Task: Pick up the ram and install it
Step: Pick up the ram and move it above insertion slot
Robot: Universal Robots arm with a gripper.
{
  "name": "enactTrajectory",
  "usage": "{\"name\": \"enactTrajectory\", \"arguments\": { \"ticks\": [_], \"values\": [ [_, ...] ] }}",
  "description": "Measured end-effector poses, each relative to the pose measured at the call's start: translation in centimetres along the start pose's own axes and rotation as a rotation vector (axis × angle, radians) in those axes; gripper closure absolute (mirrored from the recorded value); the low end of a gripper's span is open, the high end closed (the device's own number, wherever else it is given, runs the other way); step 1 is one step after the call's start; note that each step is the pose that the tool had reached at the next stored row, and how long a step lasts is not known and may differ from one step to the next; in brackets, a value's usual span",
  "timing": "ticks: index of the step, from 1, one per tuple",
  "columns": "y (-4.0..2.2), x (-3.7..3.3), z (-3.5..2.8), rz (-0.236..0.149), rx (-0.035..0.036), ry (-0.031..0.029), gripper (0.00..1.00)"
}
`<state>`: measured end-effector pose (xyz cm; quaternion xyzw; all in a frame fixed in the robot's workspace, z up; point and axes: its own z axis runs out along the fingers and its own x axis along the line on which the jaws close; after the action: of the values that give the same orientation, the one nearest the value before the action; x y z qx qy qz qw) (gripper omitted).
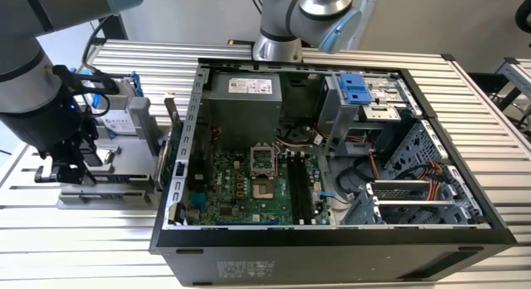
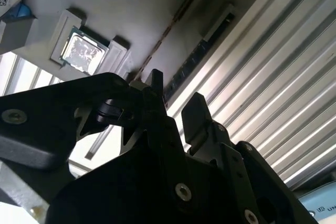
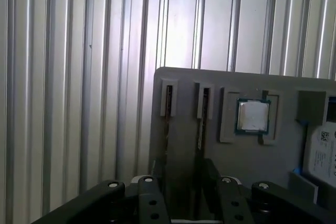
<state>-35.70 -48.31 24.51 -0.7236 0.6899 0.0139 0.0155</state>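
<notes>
Two ram sticks stand on edge in narrow slots of a grey holder block (image 3: 184, 85). One ram (image 3: 202, 109) runs toward the gap between my fingers, and the other ram (image 3: 168, 102) sits one slot over. In the second wrist view the nearer ram (image 2: 202, 51) leads into the space between the black fingers (image 2: 197, 109). My gripper (image 3: 185, 176) (image 2: 176, 99) is open just above the block, with nothing clamped. In the exterior view my gripper (image 1: 64, 172) hangs over the block at the exterior view's left, beside the computer case.
The holder block also carries a square silver processor chip (image 3: 253, 115) (image 2: 82, 50) and a hard drive (image 3: 321, 153) (image 1: 121, 120). The open computer case (image 1: 332, 242) fills the middle, its green motherboard (image 1: 240, 186) showing dark memory slots (image 1: 303, 184). A ribbed aluminium table (image 1: 464, 90) lies underneath.
</notes>
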Motion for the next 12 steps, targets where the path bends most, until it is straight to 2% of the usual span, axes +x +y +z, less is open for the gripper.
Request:
{"name": "enactTrajectory", "arguments": {
  "ticks": [12],
  "values": [
    [-0.04,0.29,1.77,0.000,0.0000,0.0001,0.00]
  ]
}}
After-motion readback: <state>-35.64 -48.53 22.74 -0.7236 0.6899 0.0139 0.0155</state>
